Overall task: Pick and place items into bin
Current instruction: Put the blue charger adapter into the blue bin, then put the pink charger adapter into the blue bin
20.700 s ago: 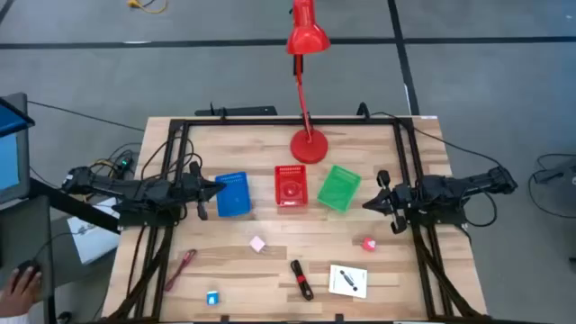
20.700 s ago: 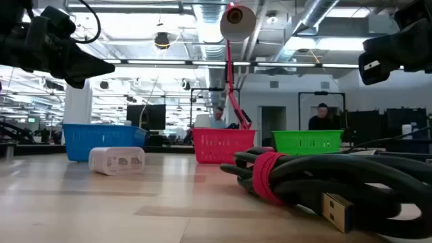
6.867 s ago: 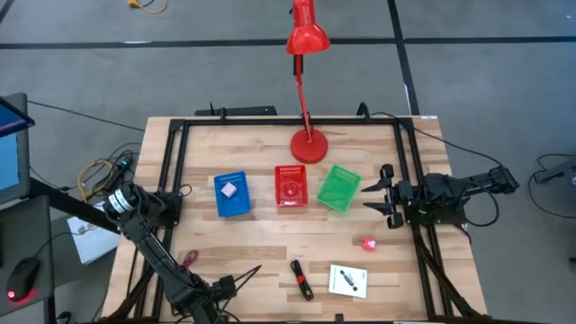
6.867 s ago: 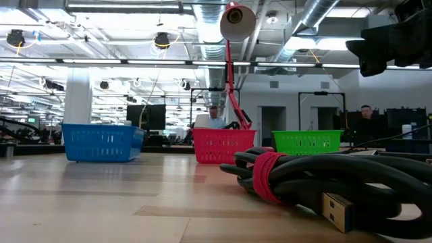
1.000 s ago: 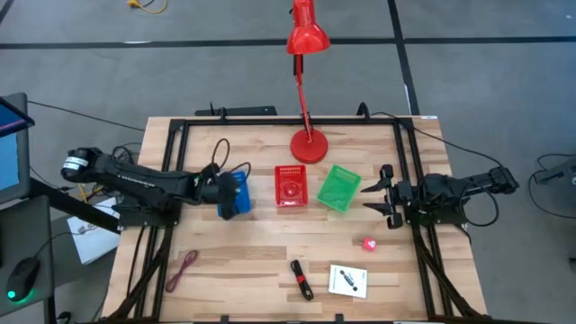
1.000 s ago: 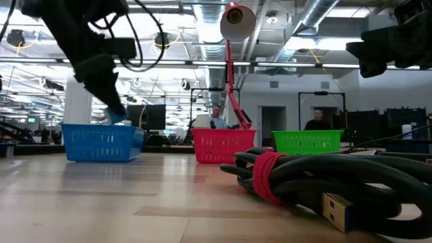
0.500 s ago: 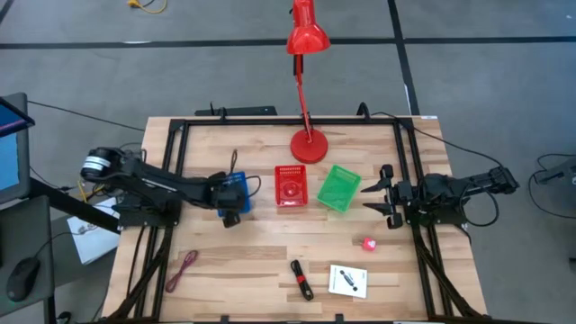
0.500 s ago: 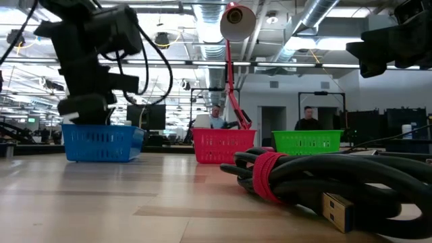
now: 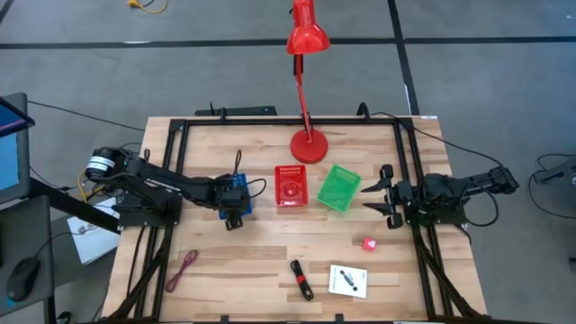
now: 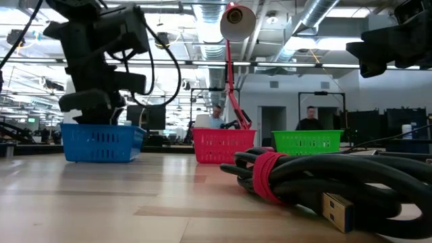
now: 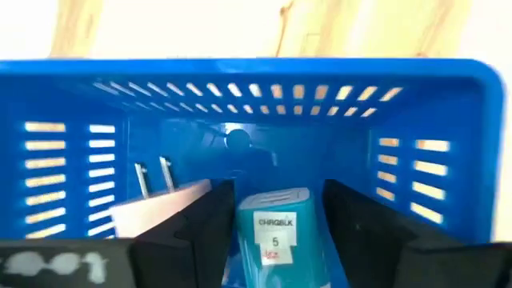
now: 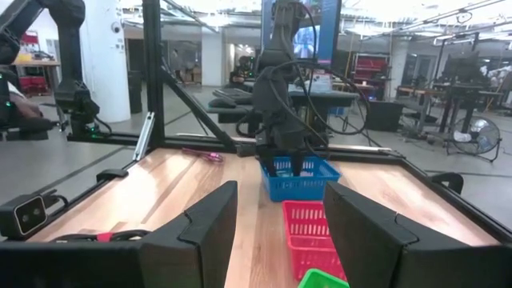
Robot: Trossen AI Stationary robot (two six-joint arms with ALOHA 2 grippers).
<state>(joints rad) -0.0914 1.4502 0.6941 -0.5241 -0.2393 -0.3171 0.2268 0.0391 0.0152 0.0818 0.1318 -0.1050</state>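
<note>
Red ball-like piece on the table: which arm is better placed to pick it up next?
Probably the right: the right gripper waits open just beside the red ball-like piece, while the left gripper is occupied over the blue bin.

Blue bin (image 9: 239, 186) mostly covered by left gripper (image 9: 234, 205) at frame centre-left; contents hidden from above. White piece (image 11: 160, 210) clear of lower edge.

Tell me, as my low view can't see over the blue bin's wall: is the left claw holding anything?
Observer: Yes, the tiny blue cube sits between the left claw's fingers, inside the blue bin.
Operator: Anything already in there?
Observer: A pale piece with two metal prongs, beside the cube.
Operator: And the right claw?
Observer: The right claw is open, raised beside the green bin.
</note>
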